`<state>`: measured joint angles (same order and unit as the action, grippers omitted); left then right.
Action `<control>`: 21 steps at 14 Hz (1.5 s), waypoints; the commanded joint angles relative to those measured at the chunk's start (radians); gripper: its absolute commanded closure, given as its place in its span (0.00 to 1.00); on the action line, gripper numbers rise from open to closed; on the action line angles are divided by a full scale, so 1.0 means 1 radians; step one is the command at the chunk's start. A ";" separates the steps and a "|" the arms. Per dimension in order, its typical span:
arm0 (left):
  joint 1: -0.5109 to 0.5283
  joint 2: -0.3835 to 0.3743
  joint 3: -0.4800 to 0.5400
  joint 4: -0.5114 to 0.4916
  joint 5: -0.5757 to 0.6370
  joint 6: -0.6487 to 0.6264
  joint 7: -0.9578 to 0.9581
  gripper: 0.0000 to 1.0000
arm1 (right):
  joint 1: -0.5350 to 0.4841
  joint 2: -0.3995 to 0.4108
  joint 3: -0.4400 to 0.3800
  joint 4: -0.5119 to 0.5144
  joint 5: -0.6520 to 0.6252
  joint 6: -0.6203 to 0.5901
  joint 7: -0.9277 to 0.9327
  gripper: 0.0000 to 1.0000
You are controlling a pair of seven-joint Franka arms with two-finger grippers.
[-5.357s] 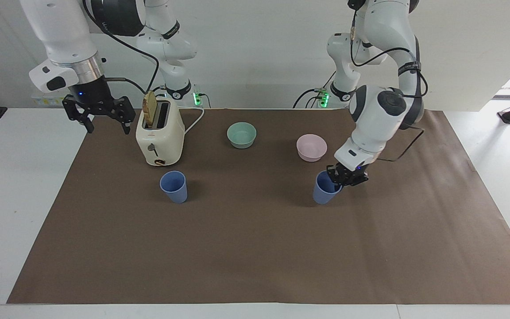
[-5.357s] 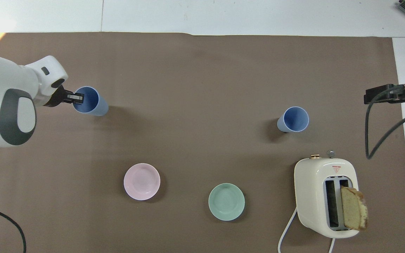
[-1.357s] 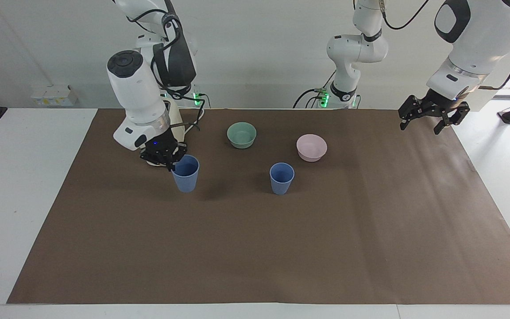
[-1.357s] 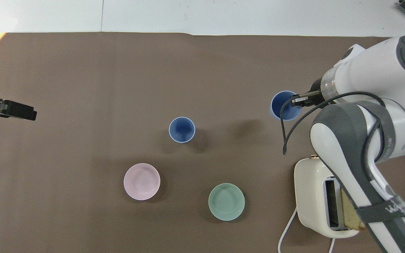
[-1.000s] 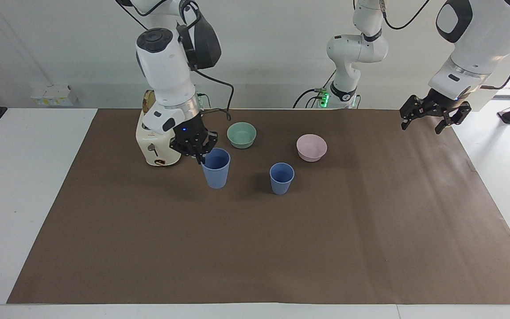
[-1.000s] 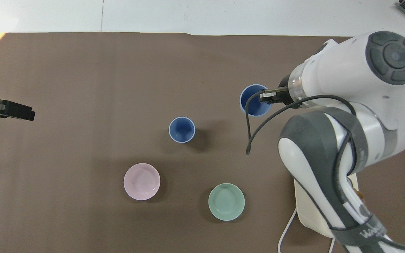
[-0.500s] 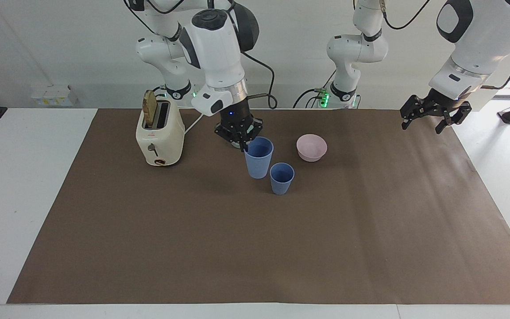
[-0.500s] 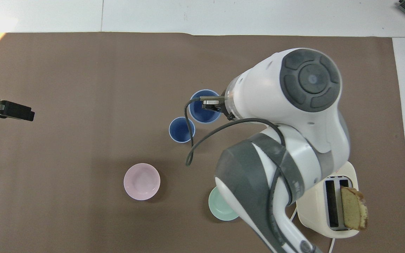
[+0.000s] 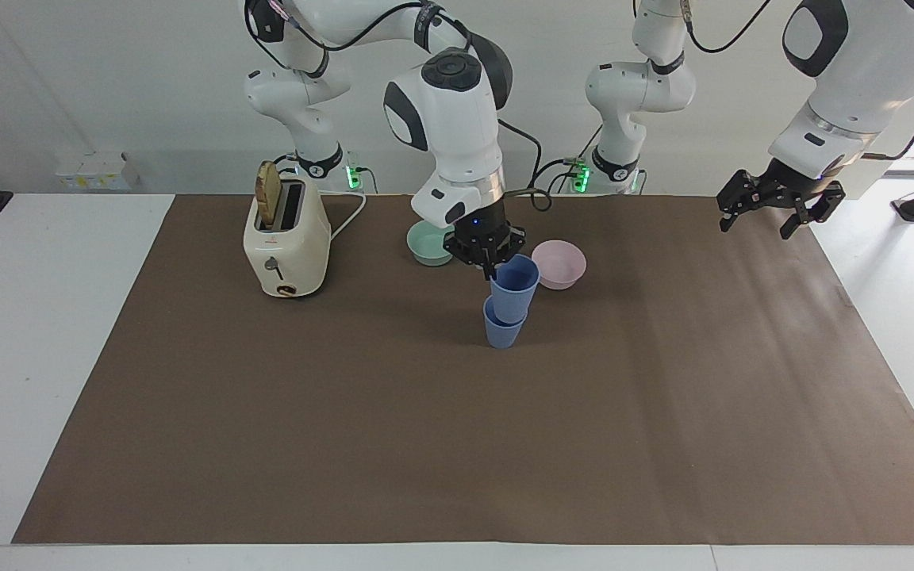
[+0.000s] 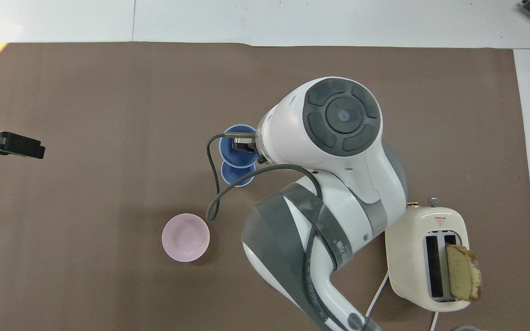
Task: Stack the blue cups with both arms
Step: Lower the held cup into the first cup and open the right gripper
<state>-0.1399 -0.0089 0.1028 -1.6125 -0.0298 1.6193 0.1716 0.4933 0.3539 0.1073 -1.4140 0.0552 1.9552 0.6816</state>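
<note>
Facing view: right gripper (image 9: 492,270) clamped on the rim of a raised blue cup (image 9: 514,289), poised over the second blue cup (image 9: 502,331) standing mid-mat near the pink bowl (image 9: 559,265) — left gripper (image 9: 771,211) waiting, fingers apart.

Overhead view: held cup's rim overlapping the standing cup (image 10: 237,174) — toaster (image 10: 423,257) toward the right arm's end.
</note>
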 commanded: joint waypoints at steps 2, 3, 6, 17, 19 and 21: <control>0.011 -0.011 -0.009 -0.006 0.013 -0.012 0.012 0.00 | 0.002 0.002 0.002 -0.031 -0.005 0.002 0.026 1.00; 0.011 -0.011 -0.009 -0.006 0.014 -0.012 0.012 0.00 | 0.002 0.005 0.002 -0.039 -0.005 0.004 0.026 1.00; 0.011 -0.011 -0.009 -0.006 0.013 -0.010 0.012 0.00 | 0.002 0.002 0.002 -0.071 -0.002 0.021 0.021 1.00; 0.010 -0.008 -0.011 0.000 0.014 -0.006 0.006 0.00 | 0.020 0.005 0.006 -0.066 -0.006 0.001 0.024 1.00; 0.003 -0.006 -0.011 0.002 0.013 -0.006 0.002 0.00 | 0.021 0.005 0.006 -0.065 -0.006 -0.001 0.023 1.00; 0.005 -0.008 -0.011 0.000 0.013 -0.006 0.002 0.00 | 0.021 0.005 0.006 -0.072 0.003 0.010 0.021 1.00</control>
<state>-0.1398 -0.0091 0.0969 -1.6125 -0.0298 1.6188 0.1720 0.5173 0.3658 0.1095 -1.4712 0.0558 1.9577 0.6817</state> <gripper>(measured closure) 0.000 0.952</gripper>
